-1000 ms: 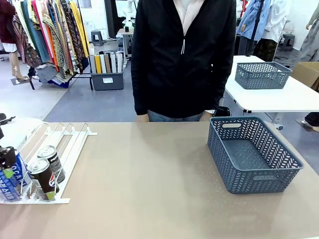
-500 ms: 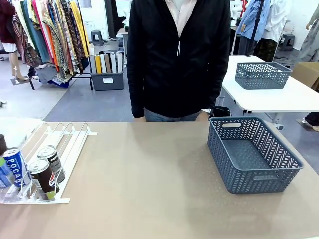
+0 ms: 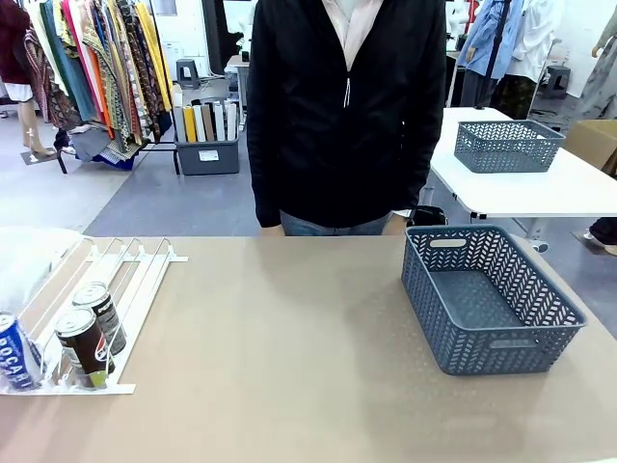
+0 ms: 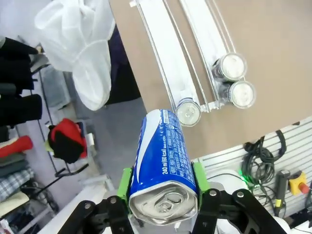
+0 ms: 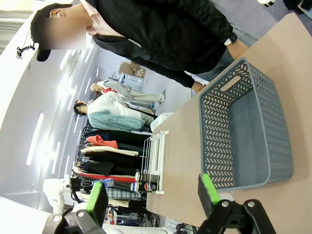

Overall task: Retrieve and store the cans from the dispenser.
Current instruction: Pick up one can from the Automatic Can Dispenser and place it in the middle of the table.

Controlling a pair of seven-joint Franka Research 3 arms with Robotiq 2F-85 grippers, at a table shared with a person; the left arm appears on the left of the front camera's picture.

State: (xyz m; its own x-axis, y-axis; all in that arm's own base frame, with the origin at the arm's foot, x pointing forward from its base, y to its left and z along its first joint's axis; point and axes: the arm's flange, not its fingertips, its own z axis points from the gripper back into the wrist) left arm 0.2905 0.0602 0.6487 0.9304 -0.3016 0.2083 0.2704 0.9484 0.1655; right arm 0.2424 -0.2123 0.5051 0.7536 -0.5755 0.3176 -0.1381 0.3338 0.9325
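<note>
Gripping a blue can (image 4: 163, 156) in left gripper (image 4: 162, 183) jaws, holding it clear of the dispenser (image 4: 168, 63); right gripper (image 5: 153, 190) is hanging open, facing the basket (image 5: 219, 131).

A robot test lab dressed like a shop floor; a rail of bright garments (image 3: 96, 68) hangs at the back left; a grey bin (image 3: 208, 154) of rolled stock stands on the grey floor; a white table (image 3: 540, 193) behind bears a basket (image 3: 506, 145); cables (image 4: 253, 148) and a red-button stop switch (image 4: 298, 183) lie beside the work table (image 3: 289, 338).
</note>
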